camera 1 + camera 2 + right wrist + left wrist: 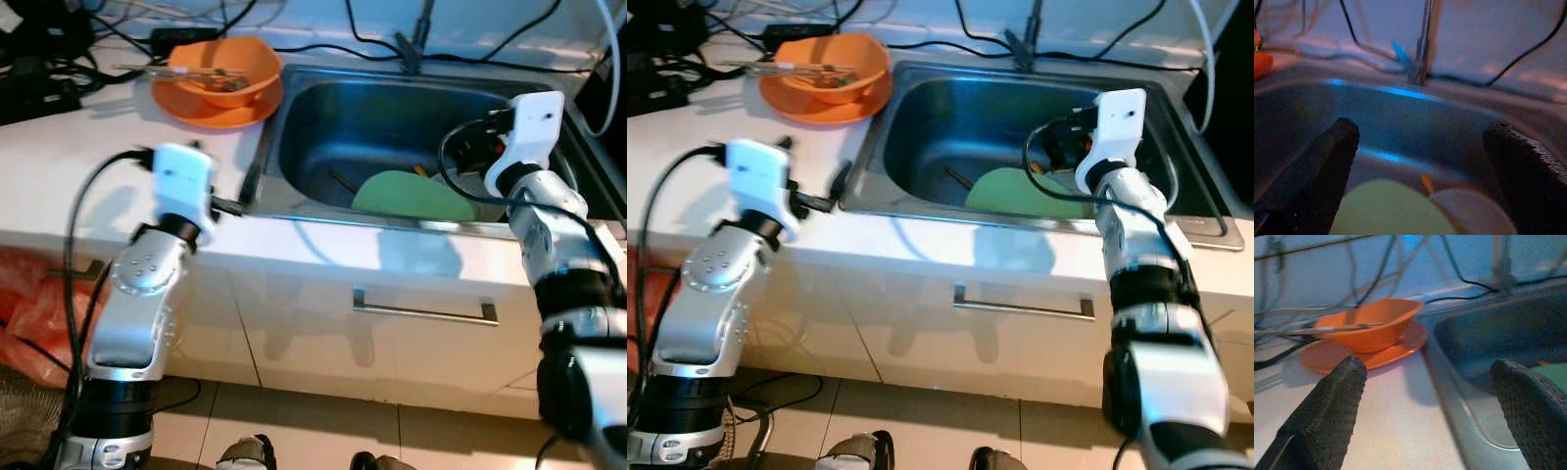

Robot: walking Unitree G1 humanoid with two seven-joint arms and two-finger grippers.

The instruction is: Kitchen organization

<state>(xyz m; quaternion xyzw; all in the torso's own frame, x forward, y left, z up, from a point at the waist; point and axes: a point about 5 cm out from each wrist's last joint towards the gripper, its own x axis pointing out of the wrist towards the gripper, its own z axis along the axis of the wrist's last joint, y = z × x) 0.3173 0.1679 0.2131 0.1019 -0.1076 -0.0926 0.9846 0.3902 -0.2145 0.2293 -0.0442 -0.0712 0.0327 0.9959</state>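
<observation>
Nearest me is the drawer handle (425, 312) under the front lip of the white surface (88, 186), so I stand right at the edge. My left tool (1430, 396) hangs over the surface just beside the sink's left rim, fingers spread wide, holding nothing. My right tool (1425, 166) is over the right part of the sink (294, 201), fingers also wide apart and empty. Task looks barely begun, my judgement: nothing gripped, dishes not yet moved. In the basin lies a green plate (411, 196), tilted against the front wall, with a paler round dish (1474, 213) touching it and 1 thin orange stick (1426, 183) between them; I can't tell what that stick is. A dark thin utensil (343, 181) lies on the basin floor left of the green plate. Farther back on the surface, an orange bowl (220, 69) sits on an orange plate (211, 110), utensils (186, 73) across the bowl. Room: open strip of surface between left tool and the orange stack; the right tool is above the basin, clear of its walls. At the far edge, faucet (419, 39) and black cables (323, 49) crowd the back rim, snag risk there.
</observation>
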